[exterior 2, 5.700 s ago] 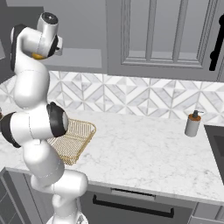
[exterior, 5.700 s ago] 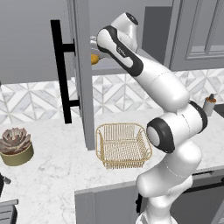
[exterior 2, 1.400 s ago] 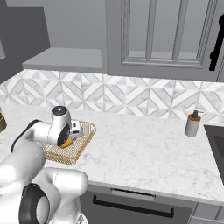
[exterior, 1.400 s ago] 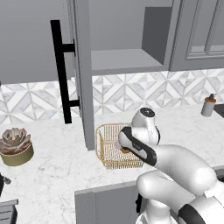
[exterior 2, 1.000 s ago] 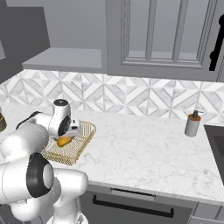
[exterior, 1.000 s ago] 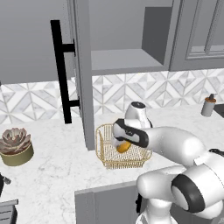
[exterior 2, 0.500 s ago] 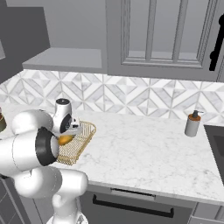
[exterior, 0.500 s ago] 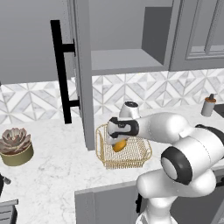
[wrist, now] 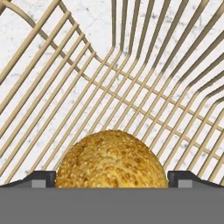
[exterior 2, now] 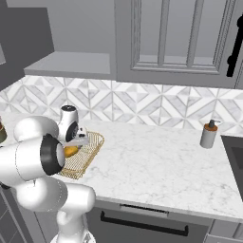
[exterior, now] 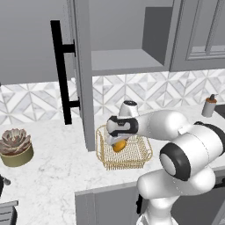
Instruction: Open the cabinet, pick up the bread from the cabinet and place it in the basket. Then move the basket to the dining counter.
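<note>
The golden bread [exterior: 118,146] [exterior 2: 71,151] [wrist: 111,159] lies inside the gold wire basket [exterior: 132,161] [exterior 2: 89,151] [wrist: 131,83] on the marble worktop. My gripper [exterior: 117,141] [exterior 2: 76,143] [wrist: 112,178] reaches down into the basket and is open, one fingertip on each side of the bun with a small gap at each. The cabinet door [exterior: 82,70] with its black bar handle [exterior: 60,74] stands swung open just left of the basket. Its grey shelf [exterior: 125,61] [exterior 2: 71,61] is bare. The dining counter is out of view.
A potted succulent [exterior: 15,147] sits at the left of the worktop. A soap dispenser [exterior: 209,105] [exterior 2: 209,134] stands at the right by the tiled backsplash. A grey cabinet with panelled doors [exterior 2: 175,38] hangs to the right. The worktop's front edge runs just before the basket.
The arm has brought the bread from the cabinet shelf down into the basket. Over the last second the hand slid left in the basket and the jaws spread fully.
</note>
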